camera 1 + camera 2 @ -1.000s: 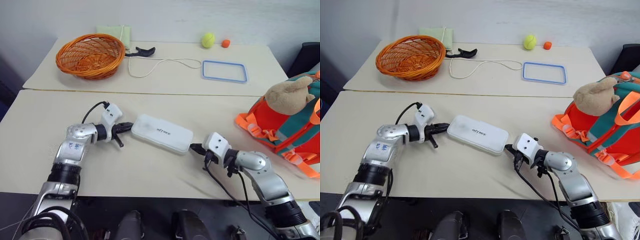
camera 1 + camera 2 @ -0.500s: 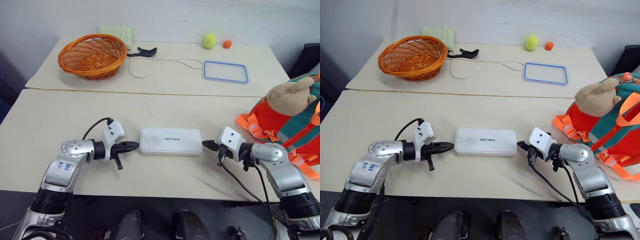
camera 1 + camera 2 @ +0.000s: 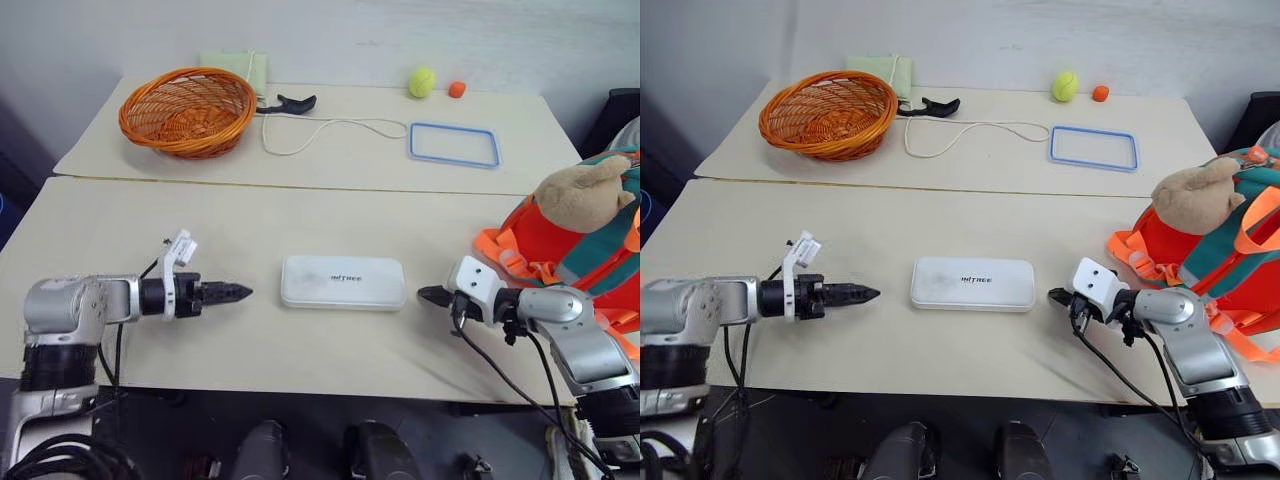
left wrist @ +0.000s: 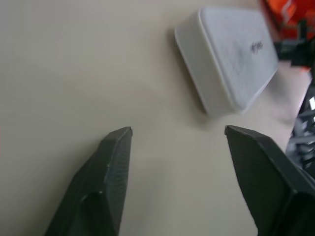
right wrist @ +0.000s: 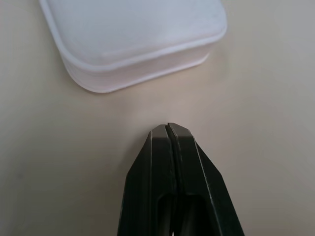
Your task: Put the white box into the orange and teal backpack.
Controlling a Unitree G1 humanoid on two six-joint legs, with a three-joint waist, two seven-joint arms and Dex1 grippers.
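White box [image 3: 343,282] lies between wide left end effector [image 3: 238,292] and closed right end effector [image 3: 428,295]

Both arms reach in low from either side. The left end effector [image 4: 178,132] points toward 3 o'clock, its fingers spread wide apart. The right end effector [image 5: 168,127] points toward 9 o'clock, fingers pressed together, holding nothing.
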